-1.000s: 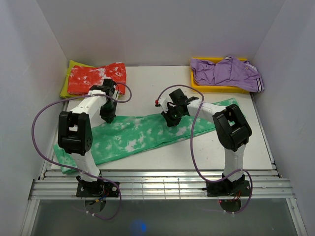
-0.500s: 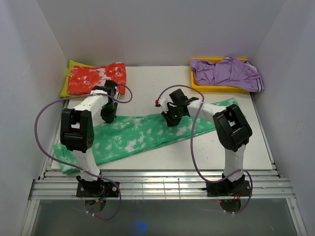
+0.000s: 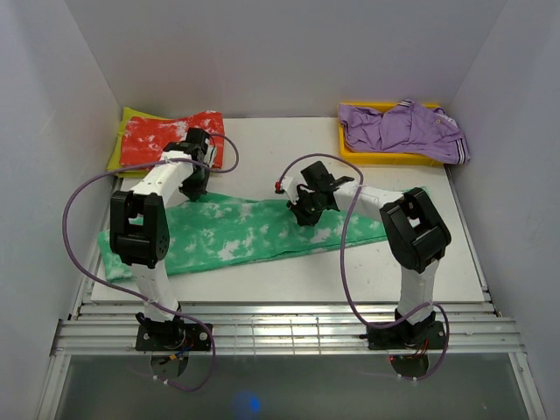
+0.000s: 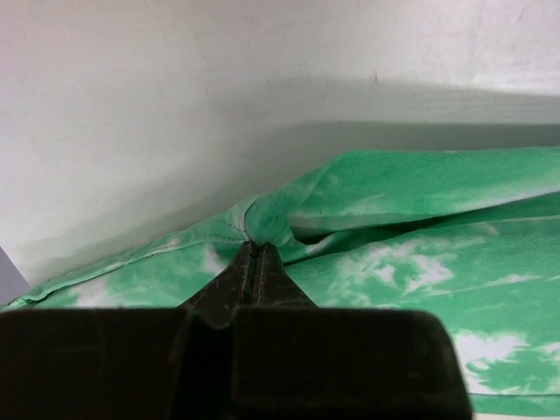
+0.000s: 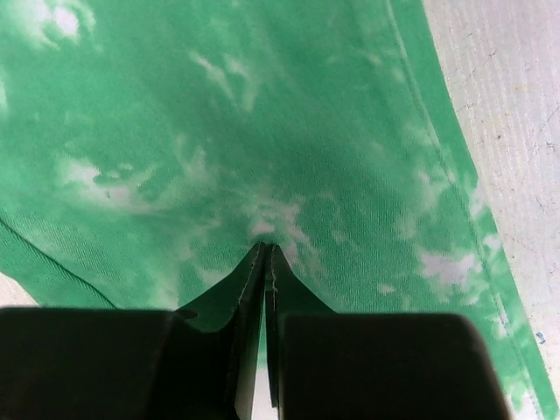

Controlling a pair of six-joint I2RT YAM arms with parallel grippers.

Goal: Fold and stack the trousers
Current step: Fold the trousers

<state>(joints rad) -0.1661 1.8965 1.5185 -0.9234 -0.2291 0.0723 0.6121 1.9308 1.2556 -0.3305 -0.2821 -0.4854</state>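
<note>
The green trousers (image 3: 236, 232) with white blotches lie flat in a long band across the table, from the near left to the right. My left gripper (image 3: 194, 185) is at their far edge on the left. In the left wrist view its jaws (image 4: 255, 242) are shut on a puckered fold of the trousers (image 4: 420, 227). My right gripper (image 3: 302, 214) is over the middle of the band. Its jaws (image 5: 265, 248) are shut, with the tips pinching the trousers (image 5: 262, 114) against the table.
A red-and-white folded garment (image 3: 171, 138) lies on a yellow-green cloth (image 3: 122, 144) at the back left, just behind my left gripper. A purple garment (image 3: 402, 129) fills a yellow tray (image 3: 346, 140) at the back right. White walls enclose the table (image 3: 262, 153).
The left gripper has closed on the trousers' far edge and moved toward the back, dragging the left end away from the front edge. The right gripper stayed nearly in place.
</note>
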